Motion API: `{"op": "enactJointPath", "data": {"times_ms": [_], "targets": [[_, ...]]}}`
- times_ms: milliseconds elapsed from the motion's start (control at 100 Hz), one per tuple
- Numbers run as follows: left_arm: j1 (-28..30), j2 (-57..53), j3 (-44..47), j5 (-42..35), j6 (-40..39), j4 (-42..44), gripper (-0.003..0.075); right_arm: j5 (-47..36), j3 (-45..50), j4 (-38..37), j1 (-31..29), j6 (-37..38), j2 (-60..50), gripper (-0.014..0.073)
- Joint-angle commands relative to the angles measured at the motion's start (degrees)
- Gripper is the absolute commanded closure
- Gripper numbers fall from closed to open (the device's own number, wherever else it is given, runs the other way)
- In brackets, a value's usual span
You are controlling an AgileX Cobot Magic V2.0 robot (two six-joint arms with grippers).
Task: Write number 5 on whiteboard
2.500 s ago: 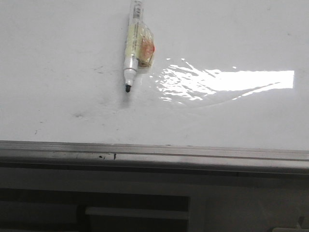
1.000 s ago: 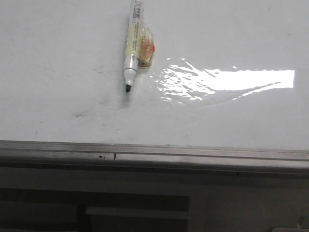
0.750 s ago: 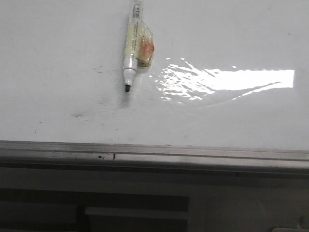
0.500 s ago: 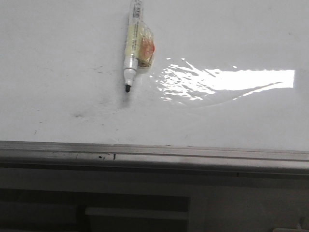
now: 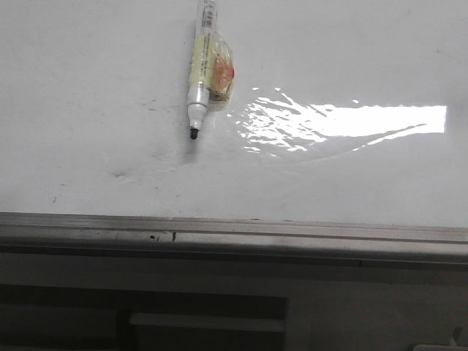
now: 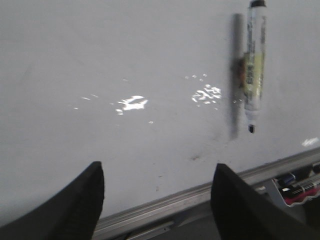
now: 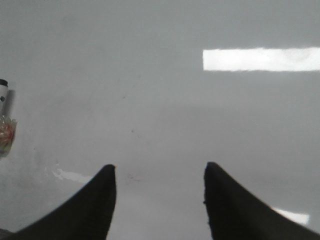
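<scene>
The whiteboard [image 5: 88, 73] fills the front view, glossy white with faint grey smudges and a grey metal rail [image 5: 234, 232] along its near edge. No number 5 shows on it. An uncapped marker [image 5: 199, 73] lies on the board, black tip toward the rail, with a taped yellowish pad on its barrel. It also shows in the left wrist view [image 6: 254, 75] and partly in the right wrist view [image 7: 4, 120]. My left gripper [image 6: 157, 172] is open and empty over the board near the rail. My right gripper [image 7: 160, 172] is open and empty over bare board. Neither gripper shows in the front view.
A bright wrinkly glare patch [image 5: 329, 123] lies on the board right of the marker. Below the rail is a dark grey frame [image 5: 219, 314]. In the left wrist view, some dark clutter shows beyond the rail.
</scene>
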Motion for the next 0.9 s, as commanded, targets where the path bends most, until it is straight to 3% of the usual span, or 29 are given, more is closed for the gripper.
{"op": "enactJointPath", "data": {"times_ms": [0, 320, 670, 760, 890], "targets": [[-4.98, 3.98, -2.29, -8.49, 1.87, -3.49, 0.0283, -3.63, -2.62, 0.26, 0.53, -0.94, 3.36, 0.0174], [-23.72, 19.51, -5.74, -28.01, 1.87, -6.80, 0.0283, -4.46, -2.62, 0.67, 3.69, -0.94, 5.74, 0.0175], [-25.65, 33.48, -13.79, -29.98, 1.65, -9.39, 0.0300, -3.44, -2.62, 0.82, 3.96, -0.94, 5.83, 0.0175], [-25.65, 35.73, -14.69, -29.98, 1.65, -9.39, 0.0420, -2.63, -2.62, 0.82, 3.96, -0.94, 5.83, 0.0175], [-25.65, 36.69, -14.80, -27.83, 1.65, -9.39, 0.0741, -2.31, -2.71, 1.88, 3.96, -0.94, 5.83, 0.0175]]}}
